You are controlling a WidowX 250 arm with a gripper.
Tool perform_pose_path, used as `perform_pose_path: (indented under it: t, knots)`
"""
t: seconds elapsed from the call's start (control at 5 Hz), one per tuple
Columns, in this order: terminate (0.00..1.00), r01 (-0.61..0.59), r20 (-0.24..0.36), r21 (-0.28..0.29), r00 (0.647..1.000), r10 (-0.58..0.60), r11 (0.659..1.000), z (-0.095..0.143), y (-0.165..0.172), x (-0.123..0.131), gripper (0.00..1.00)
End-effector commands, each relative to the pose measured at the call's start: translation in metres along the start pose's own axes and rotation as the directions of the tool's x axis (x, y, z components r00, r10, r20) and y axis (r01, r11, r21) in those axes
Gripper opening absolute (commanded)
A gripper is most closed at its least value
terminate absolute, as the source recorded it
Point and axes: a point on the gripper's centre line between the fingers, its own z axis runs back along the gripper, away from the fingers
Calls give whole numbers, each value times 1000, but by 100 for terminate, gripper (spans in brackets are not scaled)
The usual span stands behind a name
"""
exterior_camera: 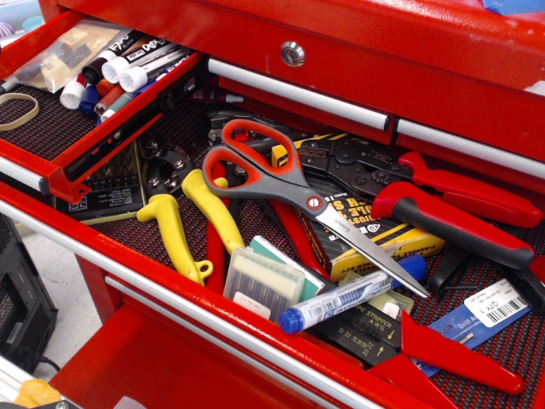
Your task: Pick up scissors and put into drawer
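The large scissors with red-and-grey looped plastic handles and long pointed silver blades (289, 192) lie flat on top of the clutter in the wider, deeper red metal drawer (255, 319), resting across a yellow-and-black carton (383, 243) and next to the yellow-handled tool (192, 226). Their long axis runs from the handle loops at about ten o'clock to the blade tip at about four o'clock, with the red pivot near the middle. The shallow red metal drawer with black mesh liner (51, 128) stands open at ten o'clock from the scissors, so the handles point roughly toward it; its marker pens (128, 64) fill the far compartment, while a rubber band (17, 109) lies on the mesh. No gripper or arm appears in this view, so its state and which way the scissors lie from it cannot be told. The pick-up seems not yet begun.
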Motion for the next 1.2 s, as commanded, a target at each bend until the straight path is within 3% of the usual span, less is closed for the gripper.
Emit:
perform_pose_path:
  t: [0.0,0.2,0.4,0.6,0.8,1.0]
  knots:
    - [0,0,0,0,1000,0,1000,0,0,0,100]
    - [0,-259,-93,-69,963,252,964,21,-45,27,100]
    - [0,-491,-128,-53,867,482,869,37,-85,47,100]
    - [0,-698,-149,-68,714,685,713,30,-130,64,100]
    - [0,-857,-169,-60,515,840,513,32,-175,81,100]
    - [0,-924,-159,-41,382,910,381,31,-222,96,100]
